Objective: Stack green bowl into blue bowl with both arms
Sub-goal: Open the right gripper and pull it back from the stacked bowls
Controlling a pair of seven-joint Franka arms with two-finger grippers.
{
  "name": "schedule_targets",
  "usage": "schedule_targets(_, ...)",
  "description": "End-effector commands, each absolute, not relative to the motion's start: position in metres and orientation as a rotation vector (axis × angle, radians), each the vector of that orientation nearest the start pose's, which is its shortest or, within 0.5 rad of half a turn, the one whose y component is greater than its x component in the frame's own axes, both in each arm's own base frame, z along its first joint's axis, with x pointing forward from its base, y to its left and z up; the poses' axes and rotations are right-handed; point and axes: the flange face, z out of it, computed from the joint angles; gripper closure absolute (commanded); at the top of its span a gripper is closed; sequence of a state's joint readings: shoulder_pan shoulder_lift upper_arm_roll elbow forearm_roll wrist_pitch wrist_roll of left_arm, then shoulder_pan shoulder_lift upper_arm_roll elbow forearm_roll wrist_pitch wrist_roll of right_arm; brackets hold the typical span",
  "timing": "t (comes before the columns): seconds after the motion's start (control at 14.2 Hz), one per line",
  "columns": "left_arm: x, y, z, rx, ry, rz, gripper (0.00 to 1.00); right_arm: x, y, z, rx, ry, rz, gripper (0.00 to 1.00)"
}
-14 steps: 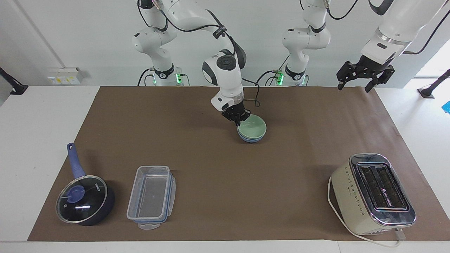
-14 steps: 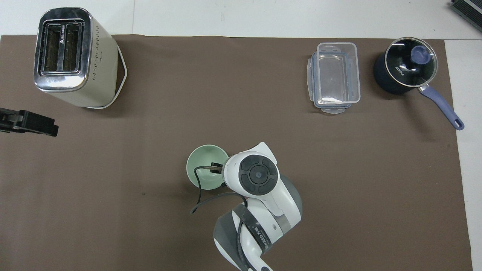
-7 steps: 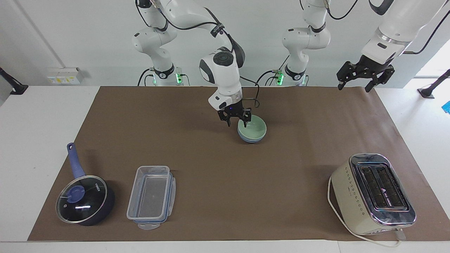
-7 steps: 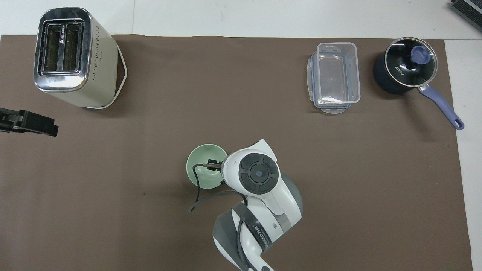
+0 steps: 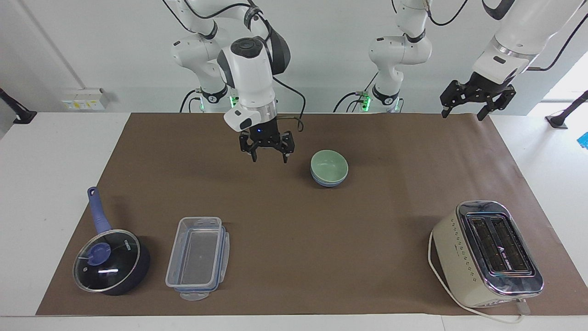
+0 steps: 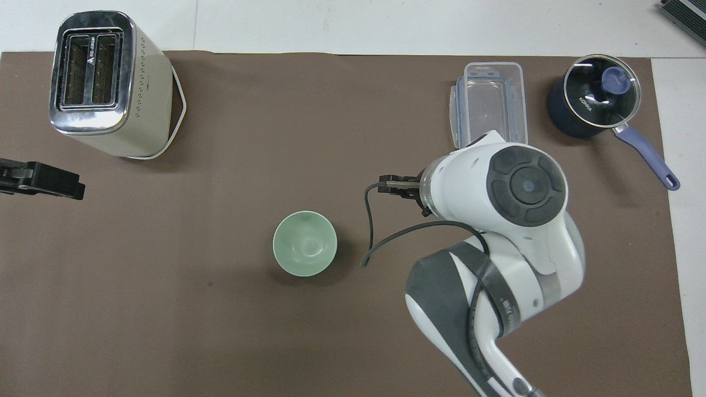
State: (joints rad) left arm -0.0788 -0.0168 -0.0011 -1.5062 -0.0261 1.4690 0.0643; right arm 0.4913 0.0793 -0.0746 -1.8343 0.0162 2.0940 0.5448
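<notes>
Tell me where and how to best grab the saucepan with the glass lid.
Grip the saucepan by its long blue handle, coming straight down with the end effector fingers closing across its width. The handle sticks out toward the robots, clear of the plastic container beside it. The round body looks too wide to pinch, and taking the lid knob would probably lift only the lid.

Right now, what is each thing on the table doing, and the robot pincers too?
green bowl: nested in the blue bowl, free.
blue bowl: on the mat, under the green bowl.
right pincer: open, empty, raised over the mat.
left pincer: open, empty, waiting by the table's edge.
saucepan: glass lid on.
plastic container: clear lid on, empty.
toaster: slots empty.
</notes>
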Motion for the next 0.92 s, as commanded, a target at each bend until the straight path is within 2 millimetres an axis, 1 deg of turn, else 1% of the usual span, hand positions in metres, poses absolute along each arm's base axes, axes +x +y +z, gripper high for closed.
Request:
schedule_targets(0.0,0.529,-0.042,0.657,-3.143,0.229,0.044,0.0,0.553,0.195,0.528,-3.068,0.164,-0.235,0.0)
schedule_targets(0.14,0.529,-0.042,0.657,-3.143,0.231,0.044,0.0,0.555,0.151,0.55,-3.074,0.148,-0.254,0.0)
schedule_targets(0.21,0.529,-0.042,0.657,-3.143,0.229,0.044,0.0,0.555,0.136,0.557,-3.079,0.145,-0.259,0.0)
schedule_targets(0.35,0.529,-0.042,0.657,-3.143,0.229,0.044,0.0,0.556,0.11,0.581,-3.085,0.153,-0.258,0.0)
schedule_targets(0.49,0.529,-0.042,0.657,-3.143,0.229,0.044,0.0,0.555,0.091,0.601,-3.101,0.138,-0.214,0.0)
schedule_targets(0.77,0.529,-0.042,0.657,-3.143,0.229,0.044,0.0,0.55,0.048,0.625,-3.116,0.177,-0.154,0.0)
schedule_targets(0.85,0.529,-0.042,0.657,-3.143,0.229,0.044,0.0,0.547,0.036,0.627,-3.122,0.177,-0.136,0.0)
